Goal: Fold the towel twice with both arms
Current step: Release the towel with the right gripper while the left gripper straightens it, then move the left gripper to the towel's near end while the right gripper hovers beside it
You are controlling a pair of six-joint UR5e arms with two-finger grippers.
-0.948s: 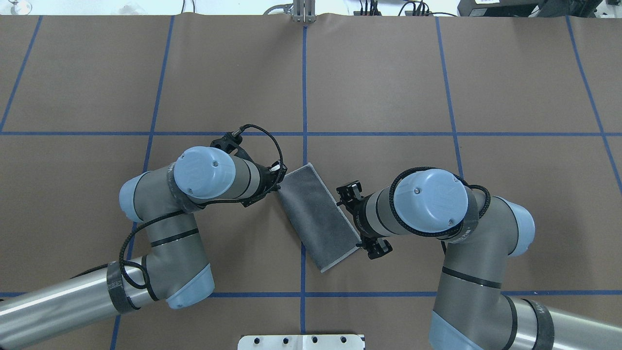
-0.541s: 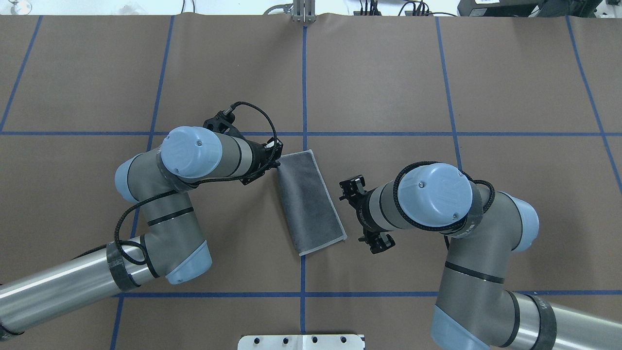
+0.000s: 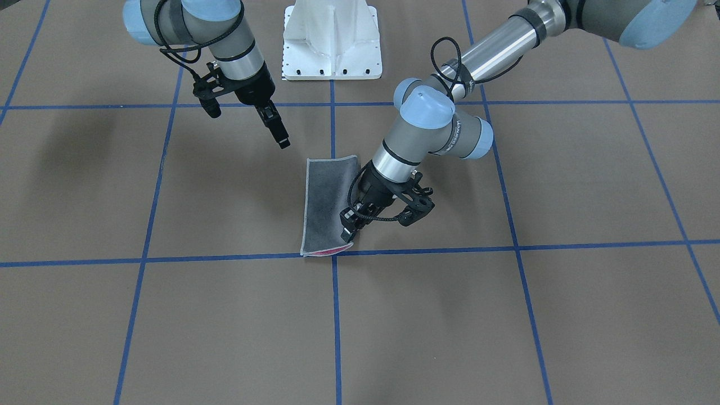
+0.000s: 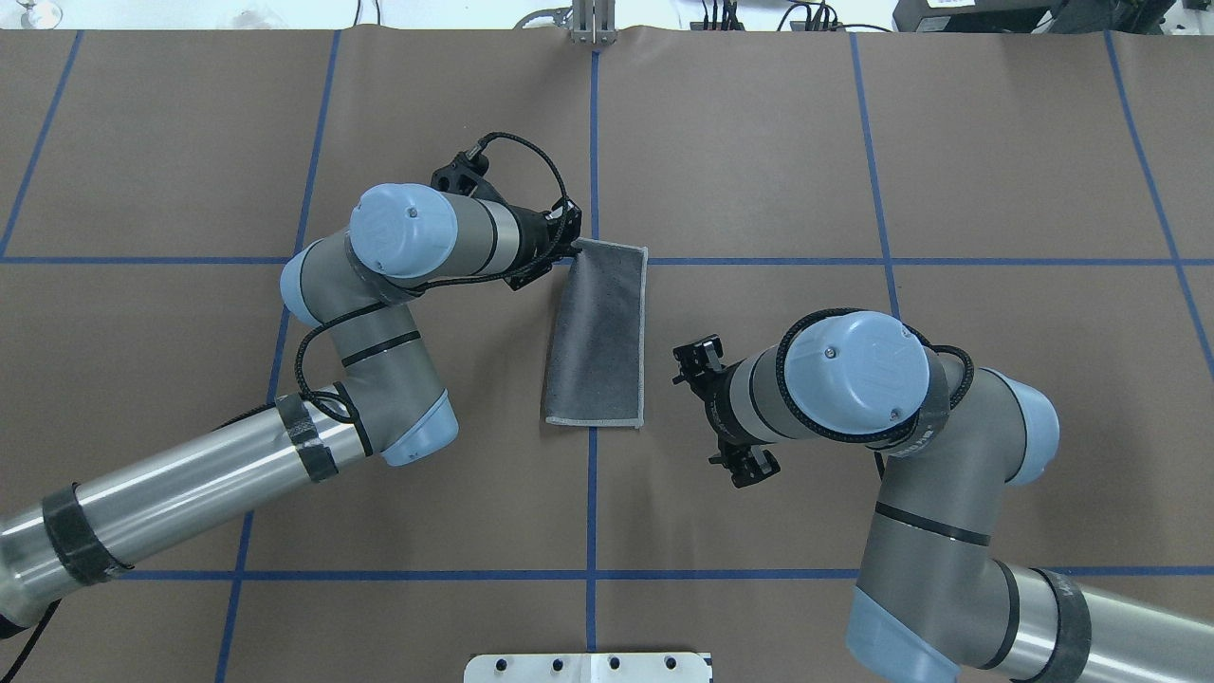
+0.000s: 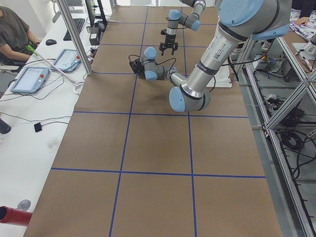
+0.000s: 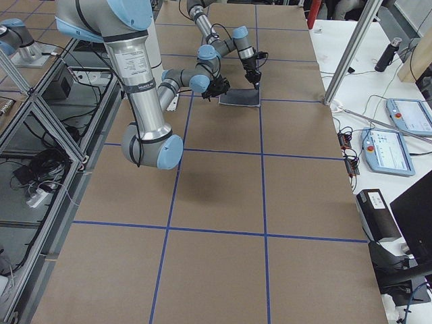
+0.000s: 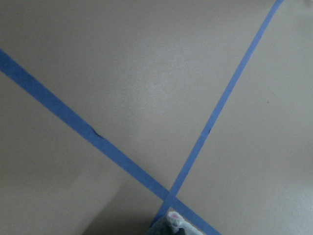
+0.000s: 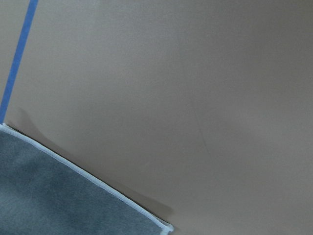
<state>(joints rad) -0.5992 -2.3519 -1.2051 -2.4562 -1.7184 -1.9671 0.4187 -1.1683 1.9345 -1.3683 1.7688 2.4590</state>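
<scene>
Towel [image 4: 597,332] corner hidden by left tool [image 3: 347,232]

Brown-papered bench [image 4: 948,142], gridded with blue tape [image 4: 593,142].
A folded towel [image 4: 599,332], dark grey side up, is laid across a tape line near the middle; a white base plate [image 4: 588,667] is seen at the robot's edge.

We see the towel [image 4: 599,332] dark grey on top, with pale grey stitched edging; in the front-facing view a sliver of pink shows at one end. The table [image 4: 996,142] is plain brown, crossed by a grid of blue tape [image 4: 759,261]. The left arm [image 4: 379,323] and right arm [image 4: 910,503] are grey and silver, with light blue caps and black cables. The left gripper [image 3: 347,233] and right gripper [image 3: 283,142] are black. The base [image 3: 332,39] is white.
</scene>
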